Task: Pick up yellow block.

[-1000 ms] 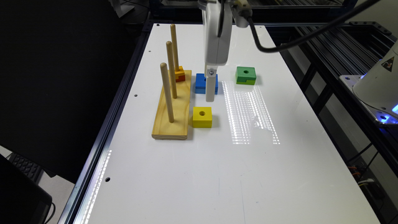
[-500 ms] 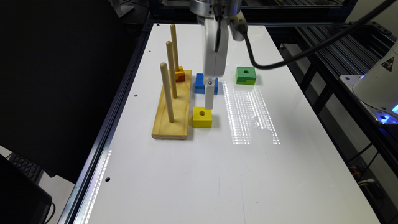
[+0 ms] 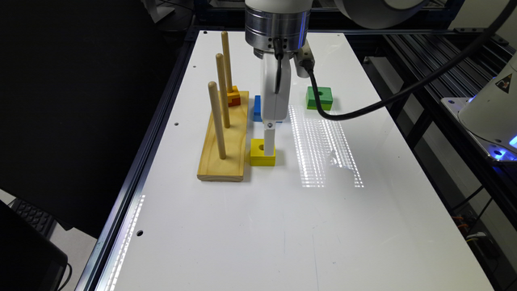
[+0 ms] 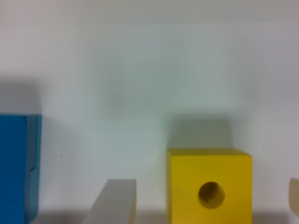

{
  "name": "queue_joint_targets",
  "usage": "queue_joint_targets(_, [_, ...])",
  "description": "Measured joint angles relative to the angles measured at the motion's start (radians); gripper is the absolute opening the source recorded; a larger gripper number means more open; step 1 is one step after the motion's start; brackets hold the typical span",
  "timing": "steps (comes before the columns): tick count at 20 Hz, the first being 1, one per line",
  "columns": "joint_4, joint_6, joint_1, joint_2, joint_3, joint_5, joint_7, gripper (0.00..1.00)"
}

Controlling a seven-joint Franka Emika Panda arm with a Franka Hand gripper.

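We see the yellow block (image 3: 262, 152) (image 4: 209, 184) lying on the white table (image 3: 250, 226), just beside the near end of the wooden peg base (image 3: 224, 145). The gripper (image 3: 269, 149) has its tip down at the block's top. In the wrist view one finger (image 4: 114, 201) stands apart from the block, the jaws spread with the block between, gripping nothing. The blue block (image 3: 257, 108) (image 4: 18, 165) sits beyond the yellow one, away from the base's near end

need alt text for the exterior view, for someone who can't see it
A robot arm's gripper reaches down onto a yellow block on a white table, beside a wooden base holding three upright pegs. A blue block and a green block sit further back.
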Motion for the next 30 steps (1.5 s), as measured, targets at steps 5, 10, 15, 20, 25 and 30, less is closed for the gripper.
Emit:
queue_joint_targets(5, [0.002,0.006,0.000,0.006,0.000,-0.0016,0.000,1.00])
queue_joint_targets(10, [0.036,0.006,0.000,0.026,0.000,-0.0036,0.000,1.00])
queue_joint_targets(15, [0.069,0.006,0.000,0.061,-0.001,-0.0060,0.000,1.00])
queue_joint_targets(20, [0.081,0.034,0.000,0.110,-0.001,-0.0086,0.000,1.00])
queue_joint_targets(25, [0.094,0.049,0.000,0.137,-0.002,-0.0100,0.000,1.00])
queue_joint_targets(30, [0.097,0.049,0.000,0.137,-0.002,-0.0100,0.000,1.00])
